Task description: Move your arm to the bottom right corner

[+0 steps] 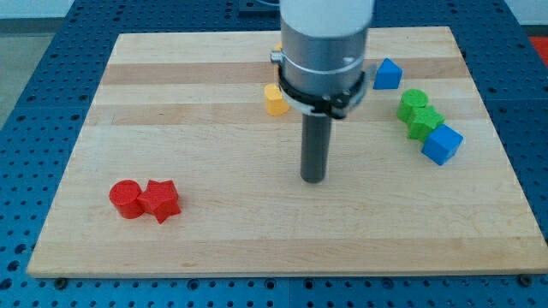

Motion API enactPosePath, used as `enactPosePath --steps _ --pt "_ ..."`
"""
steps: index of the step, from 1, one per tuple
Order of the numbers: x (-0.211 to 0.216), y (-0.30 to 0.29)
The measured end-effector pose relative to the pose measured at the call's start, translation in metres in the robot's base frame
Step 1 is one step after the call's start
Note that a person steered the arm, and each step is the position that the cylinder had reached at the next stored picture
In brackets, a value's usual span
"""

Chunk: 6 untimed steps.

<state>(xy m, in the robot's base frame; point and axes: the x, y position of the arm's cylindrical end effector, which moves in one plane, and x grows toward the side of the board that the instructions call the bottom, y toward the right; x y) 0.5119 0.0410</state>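
My tip (314, 178) rested on the wooden board (214, 239) near its centre, touching no block; the rod had no jaws and held nothing. The bottom right corner (514, 261) lay well apart. The red cylinder (126, 198) touched the red star (160, 200) at the view's left. The blue cube (442, 143) sat right of the tip.

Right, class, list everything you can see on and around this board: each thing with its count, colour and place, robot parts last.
red cylinder: one, red, view's bottom left
red star: one, red, touching the cylinder's right
yellow block: one, yellow, top centre, partly hidden
blue triangular block: one, blue, upper right
green blocks: two, green, right side, touching
blue cube: one, blue, below the green pair
board: one, wooden
my tip: one, dark rod, board centre, apart from all blocks
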Motion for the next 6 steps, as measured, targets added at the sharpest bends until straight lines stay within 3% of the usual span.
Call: enactPosePath --steps 4,5,6 --pt "0.044 0.010" --pt "0.070 0.060" --pt "0.087 0.150"
